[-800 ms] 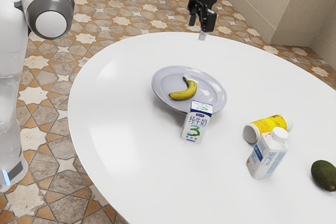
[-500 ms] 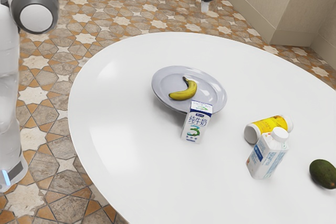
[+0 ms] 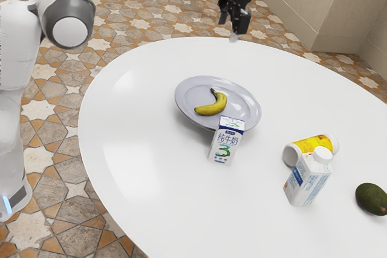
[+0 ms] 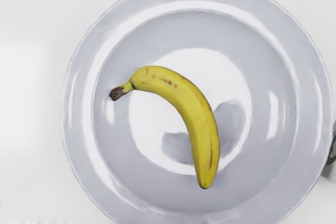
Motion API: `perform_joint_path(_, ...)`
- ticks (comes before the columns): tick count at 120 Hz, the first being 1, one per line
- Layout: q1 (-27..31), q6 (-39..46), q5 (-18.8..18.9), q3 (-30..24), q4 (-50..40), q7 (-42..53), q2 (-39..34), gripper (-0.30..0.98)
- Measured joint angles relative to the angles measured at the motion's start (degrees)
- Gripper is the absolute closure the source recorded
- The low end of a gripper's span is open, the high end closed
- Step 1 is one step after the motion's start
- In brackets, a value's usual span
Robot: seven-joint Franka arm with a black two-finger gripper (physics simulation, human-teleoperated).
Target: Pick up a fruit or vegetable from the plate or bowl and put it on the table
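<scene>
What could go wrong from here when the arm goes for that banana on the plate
The banana is strongly curved and lies on a smooth-looking plate, so it might twist or slide as the end effector closes on it. The milk carton stands upright close by the plate's rim, so a nudge to the plate, or a low swing on the way out, could tip it.

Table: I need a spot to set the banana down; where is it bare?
Bare: from the plate and milk box to the table's edge at the exterior view's left. Crowded: toward the exterior view's right, yellow bottle and white carton close together, avocado nearby.
</scene>
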Motion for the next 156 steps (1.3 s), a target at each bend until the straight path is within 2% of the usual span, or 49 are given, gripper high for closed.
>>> perform_joint_path(25,-0.47,-0.05,-1.32,-0.2,-1.56,-5.06,-0.67,0.0)
perform_joint_path(44,-0.55,7.72,-2.47,0.61,-24.67,-9.0,-10.9,0.0)
perform_joint_path(52,-0.33,11.39,-2.68,1.84,-31.93,-10.25,-14.1,0.0)
perform_joint_path(60,0.36,14.48,-3.54,2.88,-34.97,-11.38,-14.62,0.0)
perform_joint_path(84,3.65,20.51,-6.61,3.57,-35.8,-14.26,-11.85,0.0)
perform_joint_path(110,-0.27,23.18,-7.52,3.23,-33.27,-16.45,-7.53,0.0)
perform_joint_path(156,0.03,25.74,-9.4,3.18,-31.16,-18.88,-1.7,0.0)
